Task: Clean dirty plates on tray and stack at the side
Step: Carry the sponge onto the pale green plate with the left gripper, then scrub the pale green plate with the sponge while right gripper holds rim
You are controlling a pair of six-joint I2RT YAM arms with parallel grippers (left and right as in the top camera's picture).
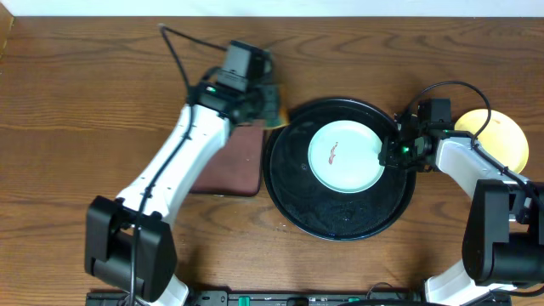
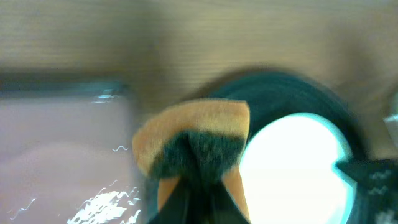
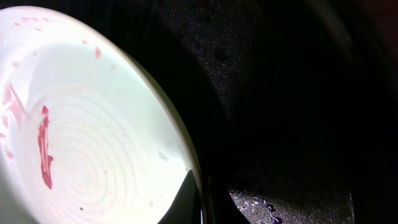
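A pale mint-blue plate [image 1: 344, 155] with a reddish smear lies in the black round tray [image 1: 293, 183]. My right gripper [image 1: 391, 153] is shut on this plate's right rim. In the right wrist view one finger lies over the plate [image 3: 93, 124], the other outside its rim, and the gripper [image 3: 200, 202] is above the tray [image 3: 298, 93]. A pale yellow plate [image 1: 503, 136] lies on the table to the right of the tray. My left gripper [image 1: 270, 106] is shut on a yellow and dark green sponge [image 2: 196, 134] at the tray's upper left rim. I see only one mint-blue plate.
A brown rectangular tray [image 1: 234, 161] lies left of the black tray, under my left arm; it also shows in the left wrist view [image 2: 56, 155]. Water drops lie on the black tray's floor [image 3: 255, 205]. The left wrist view is blurred.
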